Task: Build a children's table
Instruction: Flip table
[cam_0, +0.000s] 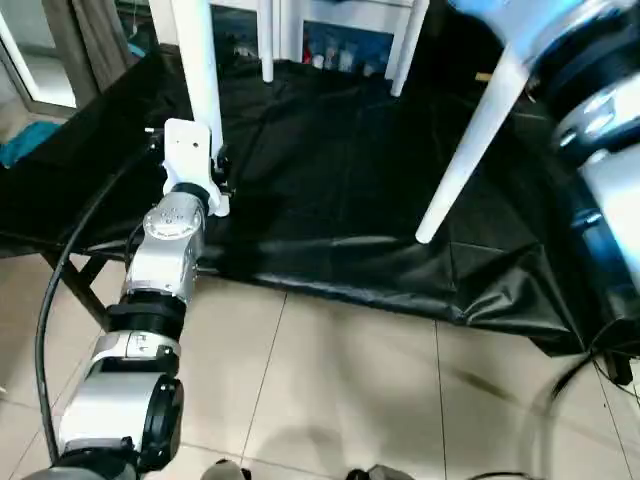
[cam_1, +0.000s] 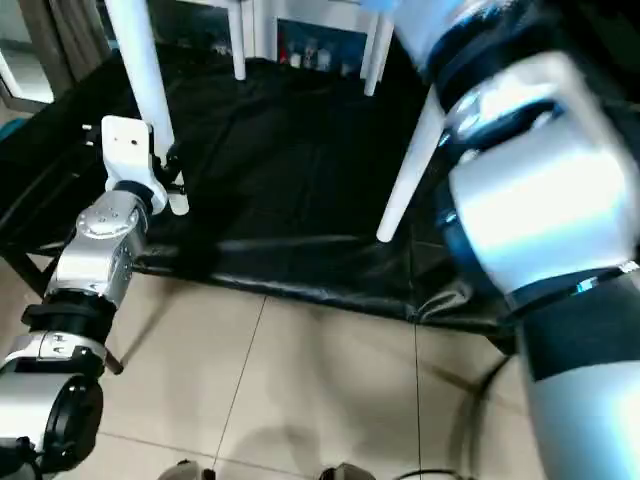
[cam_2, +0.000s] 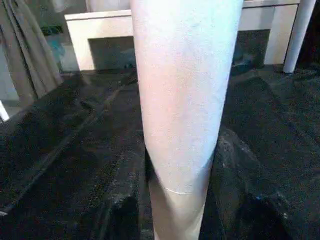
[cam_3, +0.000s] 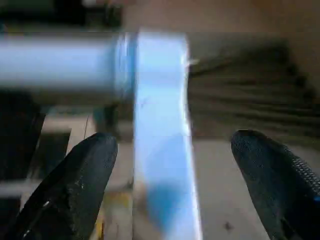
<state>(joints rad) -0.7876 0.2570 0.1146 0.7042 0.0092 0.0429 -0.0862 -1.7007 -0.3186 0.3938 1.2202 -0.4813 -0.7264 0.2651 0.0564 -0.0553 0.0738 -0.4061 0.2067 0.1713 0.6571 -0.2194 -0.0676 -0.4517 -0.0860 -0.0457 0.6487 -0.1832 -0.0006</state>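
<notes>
The children's table stands on its white legs on the black-draped table (cam_0: 330, 190). My left gripper (cam_0: 220, 165) is shut on the lower part of the near left leg (cam_0: 198, 70), whose tip rests by the cloth's front edge; that leg (cam_2: 182, 100) runs close past the left wrist camera. The near right leg (cam_0: 470, 150) slants down to the cloth, and two far legs (cam_0: 267, 40) stand at the back. In the right wrist view my right gripper (cam_3: 172, 195) is open, with the tabletop's rim (cam_3: 160, 130) between its black fingers (cam_3: 75, 185), where a leg joins it.
The black cloth hangs over the front edge (cam_0: 400, 290) above a tiled floor (cam_0: 330, 390). A black cable (cam_0: 55, 280) loops beside my left forearm. A white cabinet (cam_0: 350, 15) stands behind the table, and a curtain (cam_2: 25, 55) hangs at the far left.
</notes>
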